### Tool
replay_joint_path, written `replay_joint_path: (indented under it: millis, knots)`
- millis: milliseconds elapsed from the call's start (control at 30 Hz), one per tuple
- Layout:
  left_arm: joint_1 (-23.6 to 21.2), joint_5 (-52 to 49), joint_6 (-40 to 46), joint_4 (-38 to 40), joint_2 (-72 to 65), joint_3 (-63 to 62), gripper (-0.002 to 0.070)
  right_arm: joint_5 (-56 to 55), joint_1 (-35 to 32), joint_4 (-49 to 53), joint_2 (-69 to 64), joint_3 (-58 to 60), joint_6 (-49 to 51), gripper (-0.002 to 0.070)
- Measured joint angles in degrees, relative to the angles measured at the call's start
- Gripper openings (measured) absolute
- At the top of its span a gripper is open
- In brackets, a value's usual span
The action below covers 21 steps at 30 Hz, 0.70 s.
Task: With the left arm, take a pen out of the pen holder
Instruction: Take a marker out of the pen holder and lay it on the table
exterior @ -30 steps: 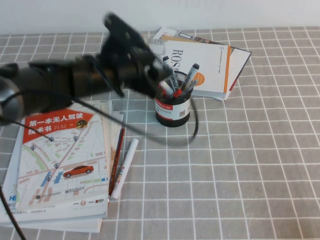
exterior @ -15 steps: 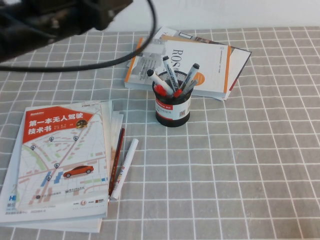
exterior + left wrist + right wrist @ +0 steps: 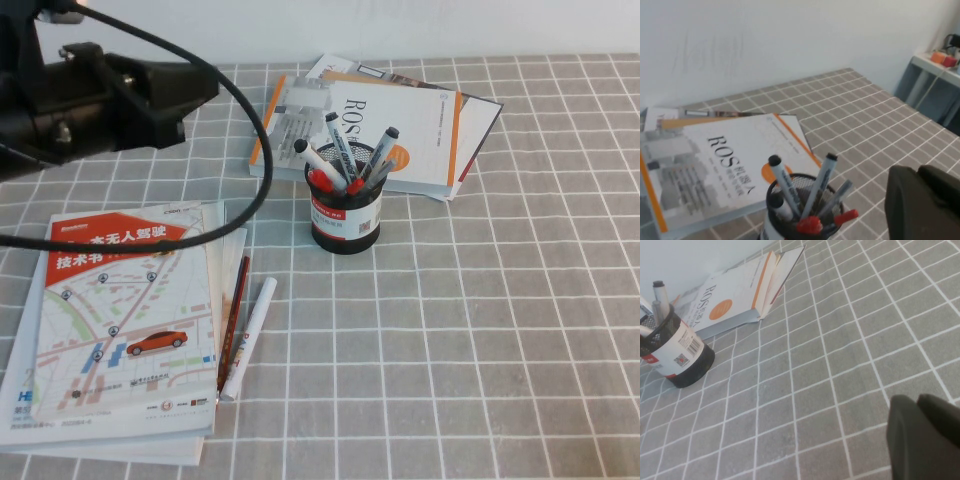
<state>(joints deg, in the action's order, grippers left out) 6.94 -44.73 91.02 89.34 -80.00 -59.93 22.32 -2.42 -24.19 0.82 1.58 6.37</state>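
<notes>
Left arm [image 3: 110, 95] retreats up-left off pen holder [image 3: 345, 225] since 1 s ago. I read left gripper [image 3: 918, 175] closed, empty. Pens [image 3: 338, 142] lean upright in holder, to its right. Right gripper [image 3: 918, 405] closed, farther off.

"ROS" on the white-and-orange book [image 3: 705, 170]; "技术书" on the map-cover book [image 3: 120, 320]

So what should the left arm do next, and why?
Probably open the left gripper: it's shut on nothing, off to the left of the pen holder, whose pens stand inside. The right gripper hangs over the tiled cloth, far off.
</notes>
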Motion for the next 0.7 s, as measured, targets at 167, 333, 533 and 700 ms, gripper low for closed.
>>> replay_joint_path:
  millis: [167, 333, 533, 700]
  knots:
    - [0.2, 5.3, -15.0, -15.2, 1.6, 0.0, 0.0, 0.0, 0.0, 0.0, 0.0, 0.0, 0.0, -0.0013]
    - [3.6, 9.2, -36.2, -42.3, 4.7, 0.0, 0.0, 0.0, 0.0, 0.0, 0.0, 0.0, 0.0, -0.0013]
    - [11.1, 6.7, -53.8, -62.7, 8.9, 0.0, 0.0, 0.0, 0.0, 0.0, 0.0, 0.0, 0.0, -0.0013]
    - [14.7, 8.5, -60.8, -71.5, 14.5, 2.0, 0.0, 0.0, 0.0, 0.0, 0.0, 0.0, 0.0, -0.0012]
